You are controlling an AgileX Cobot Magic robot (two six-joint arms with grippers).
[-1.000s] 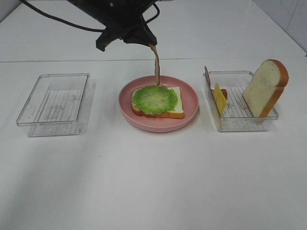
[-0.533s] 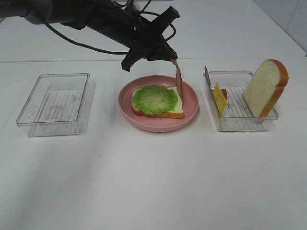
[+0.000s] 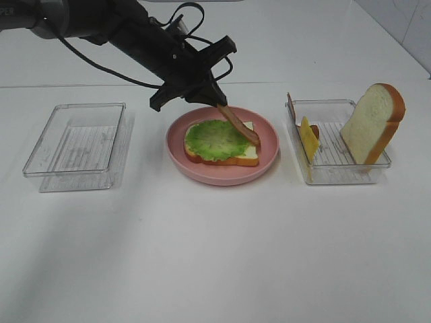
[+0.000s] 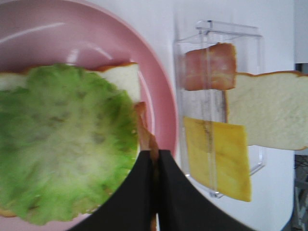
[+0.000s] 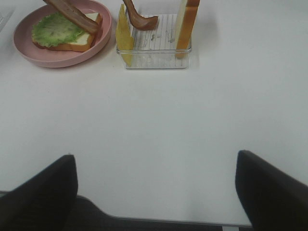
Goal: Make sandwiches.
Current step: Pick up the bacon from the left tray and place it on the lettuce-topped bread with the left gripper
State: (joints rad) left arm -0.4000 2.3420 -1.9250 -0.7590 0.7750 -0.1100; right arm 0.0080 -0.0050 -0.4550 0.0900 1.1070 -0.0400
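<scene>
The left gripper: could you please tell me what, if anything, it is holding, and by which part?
A brown bacon strip, pinched at its upper end by the shut left gripper.

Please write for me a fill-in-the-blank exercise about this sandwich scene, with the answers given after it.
1. The left hand is shut on a bacon strip over the ____ plate.
2. The green lettuce lies on a slice of ____.
3. In the exterior high view, the cheese slice stands in the tray to the ____ of the plate.
Answers: pink; bread; right.

Left gripper (image 3: pixel 219 105) overhangs plate (image 3: pixel 222 178); near side open.
</scene>
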